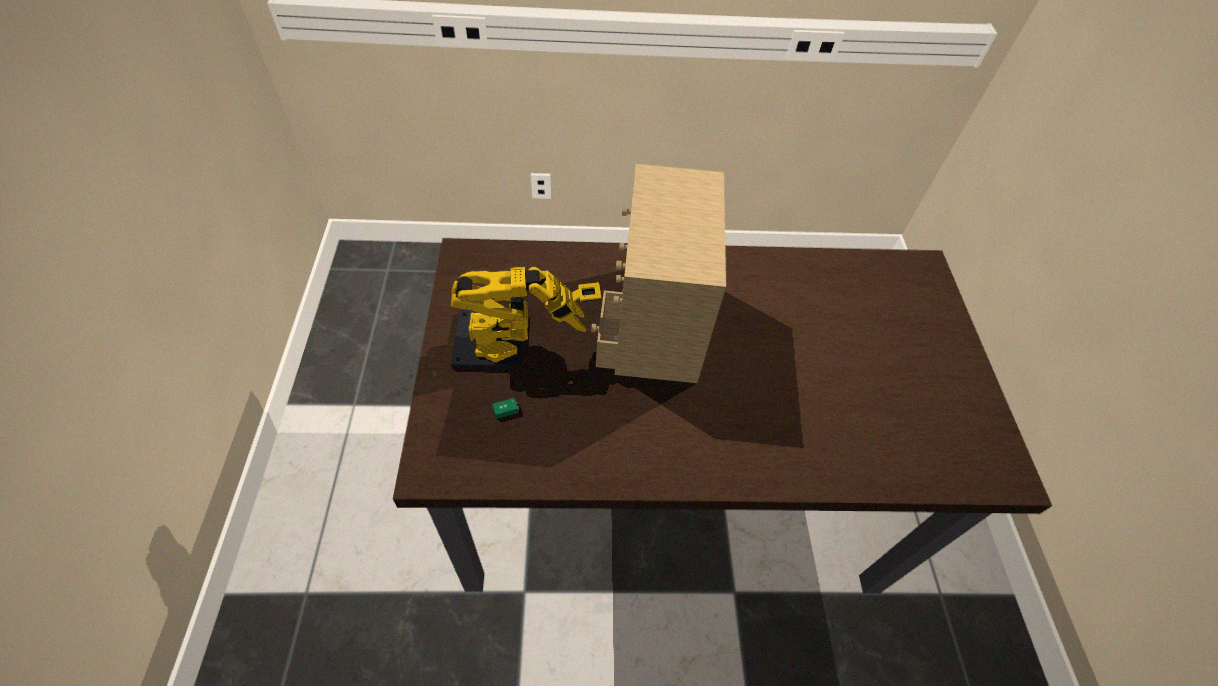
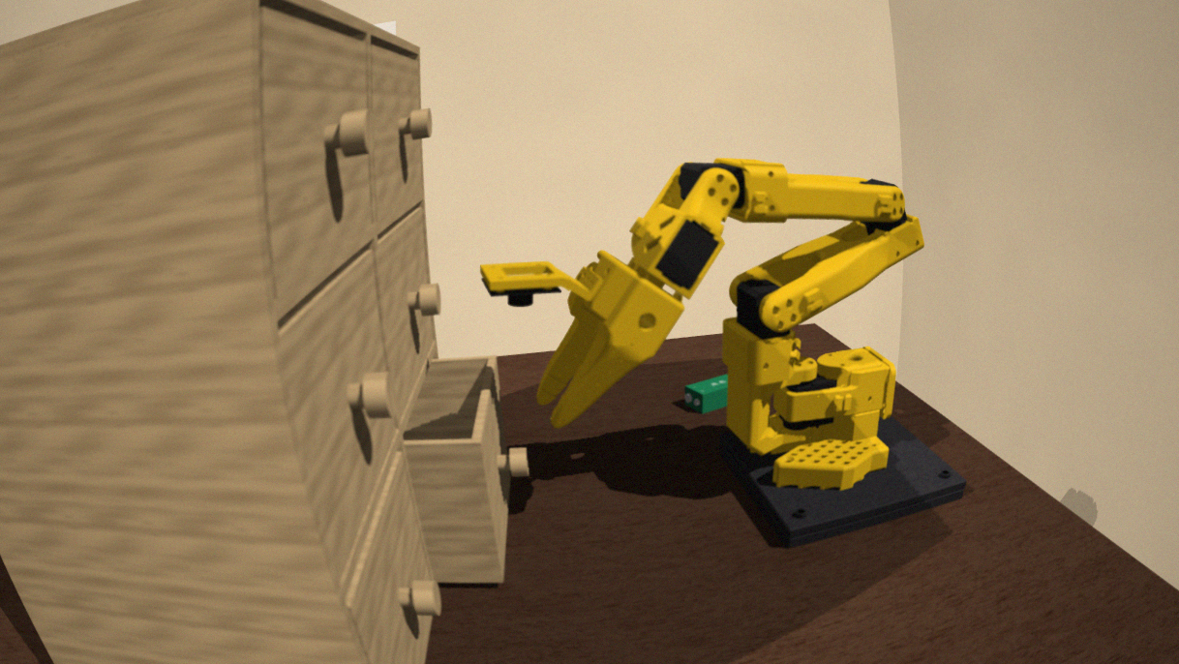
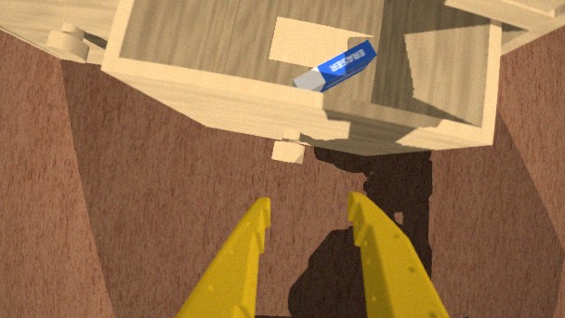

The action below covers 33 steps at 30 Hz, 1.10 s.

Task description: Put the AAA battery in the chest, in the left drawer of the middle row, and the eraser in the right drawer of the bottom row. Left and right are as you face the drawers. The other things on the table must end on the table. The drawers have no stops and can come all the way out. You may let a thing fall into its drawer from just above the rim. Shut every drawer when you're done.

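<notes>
The wooden chest [image 1: 669,272] stands on the table. Its bottom-row right drawer [image 2: 458,462] is pulled out. The blue and grey eraser [image 3: 335,65] lies inside this drawer [image 3: 302,70], near the front wall. My gripper [image 2: 557,407] hangs in front of the drawer, a little back from and above its knob [image 2: 515,462]. In the wrist view the fingers stand apart with nothing between them, and the knob [image 3: 288,150] is ahead of them. I see no AAA battery in any view.
A small green block [image 1: 505,409] lies on the table near the arm's base [image 1: 485,349]; it also shows behind the arm [image 2: 708,393]. The other drawers of the chest are shut.
</notes>
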Available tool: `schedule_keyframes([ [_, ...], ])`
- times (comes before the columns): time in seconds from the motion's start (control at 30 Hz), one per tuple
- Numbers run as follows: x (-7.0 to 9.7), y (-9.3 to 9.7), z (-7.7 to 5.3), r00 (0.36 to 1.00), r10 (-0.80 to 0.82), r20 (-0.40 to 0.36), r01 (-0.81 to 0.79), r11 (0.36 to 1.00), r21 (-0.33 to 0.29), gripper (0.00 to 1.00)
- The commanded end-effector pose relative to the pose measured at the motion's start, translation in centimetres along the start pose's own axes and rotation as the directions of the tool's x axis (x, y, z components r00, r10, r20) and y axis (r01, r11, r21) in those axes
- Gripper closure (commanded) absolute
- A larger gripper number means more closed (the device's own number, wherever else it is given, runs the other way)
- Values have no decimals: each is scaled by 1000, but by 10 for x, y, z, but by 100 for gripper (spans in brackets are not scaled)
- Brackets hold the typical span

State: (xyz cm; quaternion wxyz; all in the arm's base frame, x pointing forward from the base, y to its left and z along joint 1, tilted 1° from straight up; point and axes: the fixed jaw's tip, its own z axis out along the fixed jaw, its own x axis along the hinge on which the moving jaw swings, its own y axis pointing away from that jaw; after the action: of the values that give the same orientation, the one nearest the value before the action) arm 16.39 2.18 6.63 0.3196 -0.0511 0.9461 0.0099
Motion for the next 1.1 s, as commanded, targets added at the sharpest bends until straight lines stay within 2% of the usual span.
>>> schedule_keyframes([
  [0.0,-1,0,-6,1000,-12,13,12,1000,0,79],
  [0.27,-1,0,-6,1000,-12,13,12,1000,0,79],
  [0.7,-16,-2,-47,992,-18,-125,18,1000,-2,79],
  [1.07,-17,-2,-47,992,-18,-128,18,1000,-2,79],
])
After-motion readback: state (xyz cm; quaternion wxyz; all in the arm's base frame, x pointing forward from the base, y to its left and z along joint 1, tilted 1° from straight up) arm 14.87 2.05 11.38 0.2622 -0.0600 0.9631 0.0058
